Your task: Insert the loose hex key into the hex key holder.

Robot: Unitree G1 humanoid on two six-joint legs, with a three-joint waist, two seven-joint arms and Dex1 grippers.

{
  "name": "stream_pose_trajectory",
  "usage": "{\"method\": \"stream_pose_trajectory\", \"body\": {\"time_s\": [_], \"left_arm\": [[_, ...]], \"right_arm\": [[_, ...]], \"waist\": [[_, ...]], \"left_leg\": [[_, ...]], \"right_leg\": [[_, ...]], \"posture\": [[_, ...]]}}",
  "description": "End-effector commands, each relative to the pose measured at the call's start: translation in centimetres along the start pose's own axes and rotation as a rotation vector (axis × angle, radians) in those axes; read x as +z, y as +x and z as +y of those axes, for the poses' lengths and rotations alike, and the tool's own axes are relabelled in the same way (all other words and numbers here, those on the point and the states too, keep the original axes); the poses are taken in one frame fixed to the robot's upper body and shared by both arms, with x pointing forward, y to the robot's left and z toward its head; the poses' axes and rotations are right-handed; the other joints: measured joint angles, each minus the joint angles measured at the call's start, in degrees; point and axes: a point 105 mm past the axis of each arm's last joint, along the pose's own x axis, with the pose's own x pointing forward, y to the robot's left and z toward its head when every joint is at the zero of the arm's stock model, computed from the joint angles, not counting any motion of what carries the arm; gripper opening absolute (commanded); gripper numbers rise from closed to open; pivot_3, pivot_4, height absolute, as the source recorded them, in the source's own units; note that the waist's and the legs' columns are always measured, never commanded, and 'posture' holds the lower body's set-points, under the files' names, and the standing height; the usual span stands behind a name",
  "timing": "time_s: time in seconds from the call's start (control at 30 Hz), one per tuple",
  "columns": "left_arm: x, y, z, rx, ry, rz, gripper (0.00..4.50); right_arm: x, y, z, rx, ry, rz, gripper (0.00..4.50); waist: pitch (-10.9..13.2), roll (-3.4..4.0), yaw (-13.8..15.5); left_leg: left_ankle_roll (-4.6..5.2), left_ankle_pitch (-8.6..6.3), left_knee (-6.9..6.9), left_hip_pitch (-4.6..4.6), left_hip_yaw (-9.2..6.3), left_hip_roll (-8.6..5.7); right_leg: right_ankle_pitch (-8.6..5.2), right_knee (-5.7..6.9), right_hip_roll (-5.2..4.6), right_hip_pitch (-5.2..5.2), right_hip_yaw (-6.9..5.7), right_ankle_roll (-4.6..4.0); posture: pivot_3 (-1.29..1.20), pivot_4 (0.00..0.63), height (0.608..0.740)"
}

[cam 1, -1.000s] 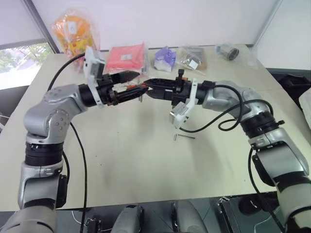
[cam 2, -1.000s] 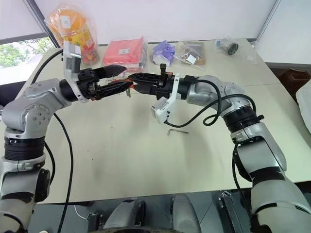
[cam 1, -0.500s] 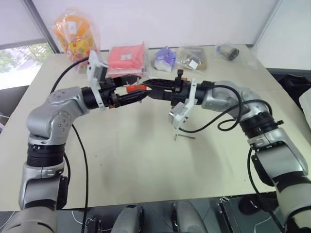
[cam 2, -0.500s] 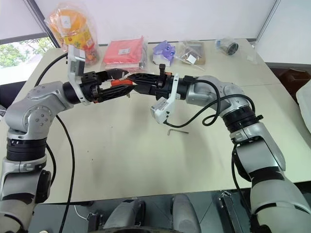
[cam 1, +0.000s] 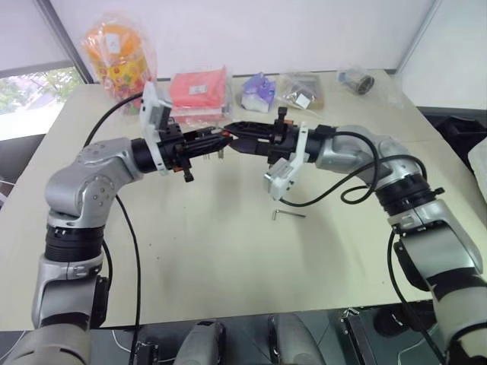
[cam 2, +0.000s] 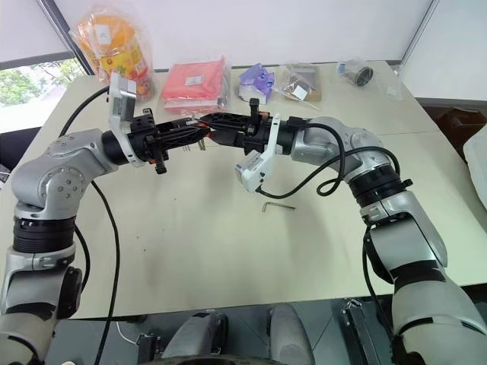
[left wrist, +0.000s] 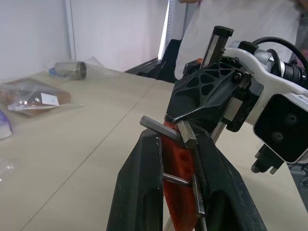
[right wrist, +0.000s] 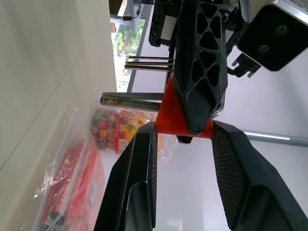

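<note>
Both grippers clamp the holder (left wrist: 175,159), left (cam 1: 215,141), right (cam 1: 234,141); stiff, light plastic. One thin, slippery key (cam 1: 289,214) lies mid-table; pinch its long leg

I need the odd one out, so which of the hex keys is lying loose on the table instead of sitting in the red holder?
The loose hex key, alone on the table under the right arm. The others stick out of the hex key holder, held between both grippers.
</note>
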Motion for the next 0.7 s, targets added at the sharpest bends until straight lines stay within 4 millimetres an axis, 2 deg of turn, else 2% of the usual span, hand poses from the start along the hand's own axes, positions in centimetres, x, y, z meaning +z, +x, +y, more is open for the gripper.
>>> {"method": "stream_pose_trajectory", "body": {"time_s": [0.03, 0.13, 0.27, 0.3, 0.33, 0.43, 0.5, 0.57, 0.63, 0.7], "left_arm": [[0.5, 0.0, -0.1, 0.013, 0.039, -0.004, 0.16], [0.6, 0.0, -0.1, 0.017, 0.042, -0.006, 0.16], [0.6, 0.0, 0.0, 0.022, 0.044, -0.008, 0.16], [0.6, 0.0, 0.0, 0.023, 0.045, -0.009, 0.16], [0.6, 0.0, -0.1, 0.025, 0.046, -0.01, 0.16], [0.6, 0.0, 0.0, 0.03, 0.051, -0.011, 0.16], [0.6, -0.1, 0.1, 0.037, 0.057, -0.01, 0.16], [0.6, -0.2, 0.1, 0.047, 0.064, -0.009, 0.16], [0.6, -0.3, 0.2, 0.052, 0.068, -0.01, 0.16], [0.7, -0.4, 0.3, 0.068, 0.069, -0.02, 0.16]], "right_arm": [[-0.2, 0.2, -2.6, -0.074, -0.033, -0.011, 1.05], [-0.2, 0.2, -2.5, -0.072, -0.025, -0.011, 1.05], [-0.3, 0.1, -2.4, -0.069, -0.015, -0.007, 2.97], [-0.4, 0.1, -2.3, -0.066, -0.011, -0.004, 3.58], [-0.4, 0.0, -2.2, -0.064, -0.007, -0.001, 3.92], [-0.7, -0.3, -2.0, -0.053, 0.015, 0.021, 3.92], [-1.6, -0.8, -1.5, -0.036, 0.085, 0.078, 3.92], [-3.1, -2.0, 0.2, 0.041, 0.279, 0.185, 3.92], [-3.6, -3.1, 1.5, 0.103, 0.429, 0.242, 3.92], [-4.1, -5.5, 4.3, 0.246, 0.782, 0.362, 3.92]], "waist": [[0.0, 0.0, 0.0], [0.0, 0.0, 0.0], [0.0, 0.0, 0.0], [0.0, 0.0, 0.0], [0.0, 0.0, 0.0], [0.0, 0.0, 0.0], [0.0, 0.0, 0.0], [0.0, 0.0, 0.0], [0.0, 0.0, 0.2], [0.0, -0.01, 0.3]], "left_leg": [[0.0, 0.0, 0.0, 0.0, 0.0, 0.0], [0.0, 0.0, 0.0, 0.0, 0.0, 0.0], [0.0, 0.0, 0.0, 0.0, 0.0, 0.0], [0.0, 0.0, 0.0, 0.0, 0.0, 0.0], [0.0, 0.0, 0.0, 0.0, 0.0, 0.0], [0.0, 0.0, 0.01, 0.0, 0.0, 0.0], [0.0, 0.0, 0.01, 0.0, 0.0, 0.0], [0.0, 0.0, 0.02, 0.0, 0.0, 0.0], [0.0, 0.0, 0.05, 0.0, -0.03, 0.0], [0.01, 0.0, 0.1, -0.02, -0.07, -0.02]], "right_leg": [[0.0, 0.0, 0.0, 0.0, 0.0, 0.0], [0.0, 0.0, 0.0, 0.0, 0.0, 0.0], [0.0, 0.0, 0.0, 0.0, 0.0, 0.0], [0.0, 0.0, 0.0, 0.0, 0.0, 0.0], [0.0, 0.01, 0.0, 0.0, 0.0, 0.0], [0.0, 0.01, 0.0, 0.0, 0.0, 0.0], [0.0, 0.01, 0.0, 0.0, 0.0, 0.0], [0.0, 0.0, -0.01, 0.01, 0.0, 0.0], [0.0, -0.02, -0.03, 0.09, -0.01, 0.0], [0.0, -0.03, -0.06, 0.14, -0.03, 0.0]], "posture": [[0.0, 0.15, 0.74], [0.0, 0.15, 0.74], [0.0, 0.15, 0.74], [0.0, 0.15, 0.74], [0.0, 0.15, 0.74], [0.0, 0.15, 0.74], [0.0, 0.15, 0.74], [0.0, 0.15, 0.74], [0.0, 0.15, 0.74], [0.0, 0.15, 0.74]]}}
